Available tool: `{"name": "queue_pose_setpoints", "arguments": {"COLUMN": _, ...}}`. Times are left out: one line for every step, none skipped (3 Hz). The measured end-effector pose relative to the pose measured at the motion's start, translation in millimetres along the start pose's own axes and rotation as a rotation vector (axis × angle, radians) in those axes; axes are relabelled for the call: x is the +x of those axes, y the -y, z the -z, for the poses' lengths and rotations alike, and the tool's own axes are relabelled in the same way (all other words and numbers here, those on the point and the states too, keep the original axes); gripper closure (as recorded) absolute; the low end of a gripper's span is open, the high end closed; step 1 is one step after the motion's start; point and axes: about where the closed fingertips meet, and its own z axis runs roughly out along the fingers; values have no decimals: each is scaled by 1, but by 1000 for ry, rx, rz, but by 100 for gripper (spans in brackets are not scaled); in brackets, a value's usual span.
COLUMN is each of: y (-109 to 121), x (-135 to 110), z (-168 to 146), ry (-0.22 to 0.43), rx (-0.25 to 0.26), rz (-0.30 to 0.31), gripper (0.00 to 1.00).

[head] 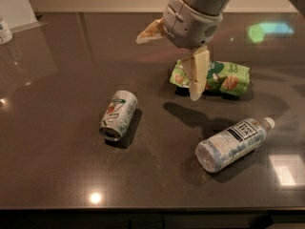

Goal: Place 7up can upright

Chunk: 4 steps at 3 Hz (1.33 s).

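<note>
The 7up can (119, 115) lies on its side on the dark table (57, 80), left of centre, its silver top facing the front edge. My gripper (166, 68) hangs above the table, to the right of the can and behind it, well apart from it. It is open and empty: one cream finger (197, 75) points down in front of the green snack bag, and the other (148, 31) sticks out to the left.
A green snack bag (224, 78) lies right of centre, partly behind my finger. A clear plastic bottle (233, 142) lies on its side at the front right. A small white container (5, 30) stands at the far left edge.
</note>
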Motion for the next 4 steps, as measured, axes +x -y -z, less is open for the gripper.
{"name": "queue_pose_setpoints", "arguments": {"y": 15, "x": -10, "z": -21, "ry": 9, "rx": -34, "rz": 103, "gripper": 0}}
{"name": "queue_pose_setpoints", "arguments": {"y": 22, "x": -17, "z": -43, "ry": 7, "rx": -78, "rz": 198, "gripper": 0}}
{"name": "queue_pose_setpoints", "arguments": {"y": 18, "x": -24, "z": -65, "ry": -3, "rx": -126, "rz": 286, "gripper": 0}}
{"name": "queue_pose_setpoints", "arguments": {"y": 10, "x": -32, "z": -85, "ry": -5, "rx": -170, "rz": 352, "gripper": 0}}
